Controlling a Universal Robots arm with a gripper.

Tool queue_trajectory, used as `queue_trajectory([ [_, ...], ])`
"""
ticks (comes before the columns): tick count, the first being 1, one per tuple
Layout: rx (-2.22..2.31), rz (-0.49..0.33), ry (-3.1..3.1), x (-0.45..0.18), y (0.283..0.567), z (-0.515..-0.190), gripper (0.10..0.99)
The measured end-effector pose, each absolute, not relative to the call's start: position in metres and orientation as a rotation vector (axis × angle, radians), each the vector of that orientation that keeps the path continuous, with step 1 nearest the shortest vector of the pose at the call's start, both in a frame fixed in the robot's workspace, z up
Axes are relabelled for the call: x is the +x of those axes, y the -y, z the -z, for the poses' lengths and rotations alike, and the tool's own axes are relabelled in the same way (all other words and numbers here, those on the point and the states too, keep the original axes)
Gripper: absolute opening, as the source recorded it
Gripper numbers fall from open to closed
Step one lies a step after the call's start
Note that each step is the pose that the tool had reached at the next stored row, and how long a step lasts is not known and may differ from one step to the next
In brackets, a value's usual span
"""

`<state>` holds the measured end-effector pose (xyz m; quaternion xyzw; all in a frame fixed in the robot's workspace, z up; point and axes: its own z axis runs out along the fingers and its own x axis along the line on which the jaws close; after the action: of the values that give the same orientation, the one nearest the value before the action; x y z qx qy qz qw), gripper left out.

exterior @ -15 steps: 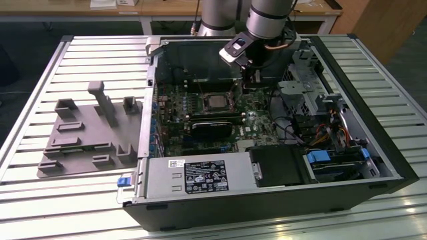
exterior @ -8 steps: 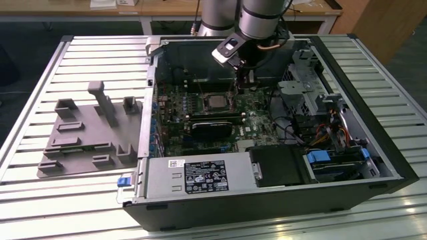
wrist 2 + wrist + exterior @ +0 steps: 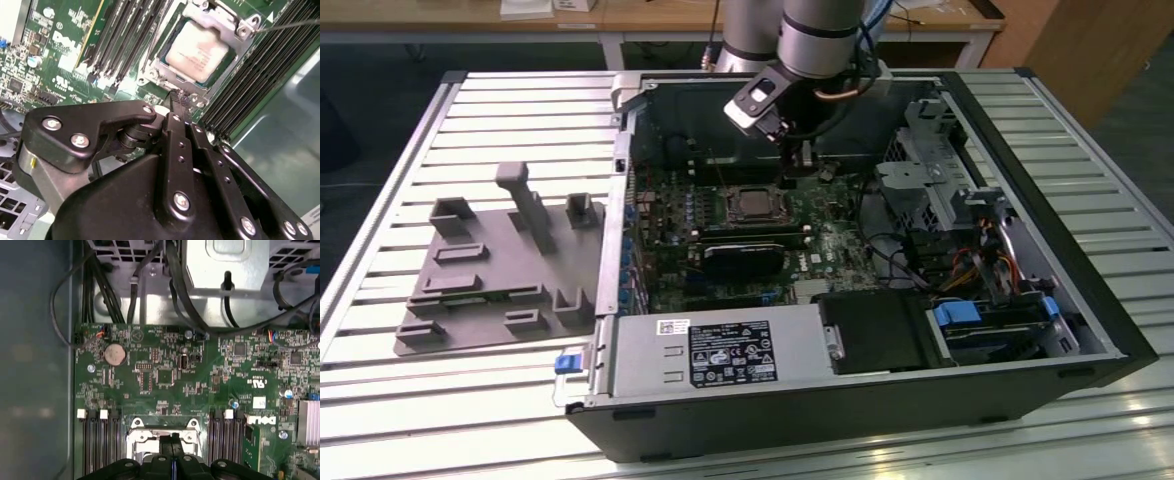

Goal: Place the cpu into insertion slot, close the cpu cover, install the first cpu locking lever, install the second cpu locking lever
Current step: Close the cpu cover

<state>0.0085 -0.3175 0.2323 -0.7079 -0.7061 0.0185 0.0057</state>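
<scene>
In the exterior view, an open computer case [image 3: 1067,300] lay on its side on a slatted table [image 3: 494,110], with a grey moulded fixture [image 3: 494,265] beside it on the exterior view's left. The arm reached down into the case, and the gripper [image 3: 789,180] hung just beside the insertion slot [image 3: 730,204] on the green motherboard [image 3: 834,235], on the slot's side toward the exterior view's right. A black block [image 3: 747,258] sat on the board just in front of the slot.

In the second wrist view, the cpu [image 3: 200,50] sat in the slot, its dull silver top showing through the window of the cpu cover [image 3: 212,15], which lay flat over it. The gripper's black fingers [image 3: 175,135] were drawn together to a narrow point at the socket's edge; whether they pinched anything could not be told. A thin metal rod [image 3: 290,24] ran off from one corner of the socket.

In the first wrist view, the closed fingertips stood over the socket frame [image 3: 137,424], between banks of memory slots [image 3: 97,440]. A coin cell [image 3: 114,354] sat further along the board, and black cables [image 3: 175,290] crossed beyond its edge.
</scene>
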Motion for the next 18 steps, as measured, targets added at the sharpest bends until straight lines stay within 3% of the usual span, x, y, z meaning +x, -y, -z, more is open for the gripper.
queue_trajectory([
  [9, -2.248, 0.012, 2.242, -0.011, 0.317, -0.231, 0.102],
  [18, -2.25, 0.015, 2.243, -0.029, 0.318, -0.225, 0.102],
])
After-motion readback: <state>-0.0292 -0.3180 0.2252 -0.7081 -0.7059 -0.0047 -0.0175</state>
